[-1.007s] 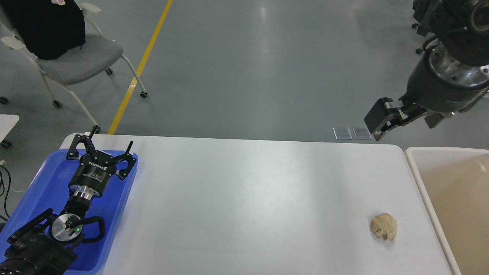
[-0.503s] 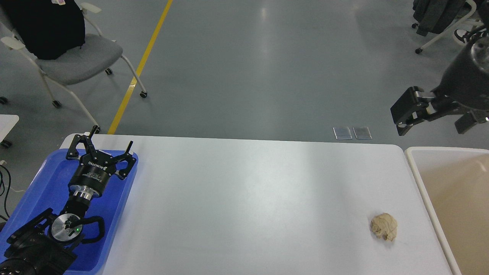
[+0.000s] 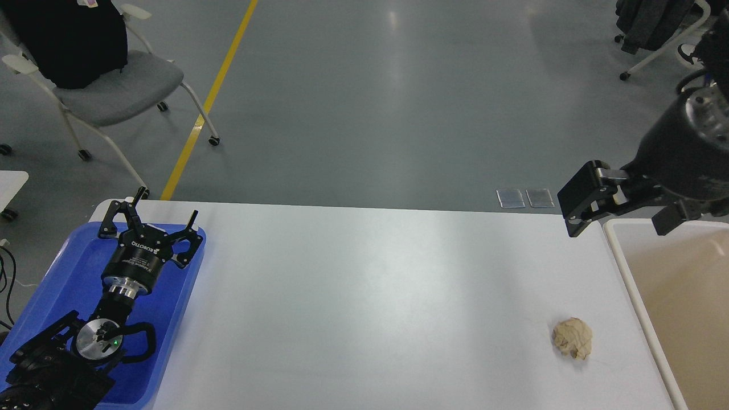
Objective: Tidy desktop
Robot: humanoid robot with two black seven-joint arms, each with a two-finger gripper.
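1. The left gripper (image 3: 149, 219) hangs over the blue tray (image 3: 62, 267) at the left end, jaws spread wide and holding nothing; parked there, it keeps out of the working area.
2. The desktop (image 3: 364, 296) is a white surface filling the middle of the view, bare except for one item.
3. A crumpled beige wad (image 3: 572, 337) lies near the right edge, just beside the beige bin (image 3: 626, 267), probably its destination.
4. The right gripper (image 3: 589, 205) hovers above the far right corner; its jaws are wide open and empty.
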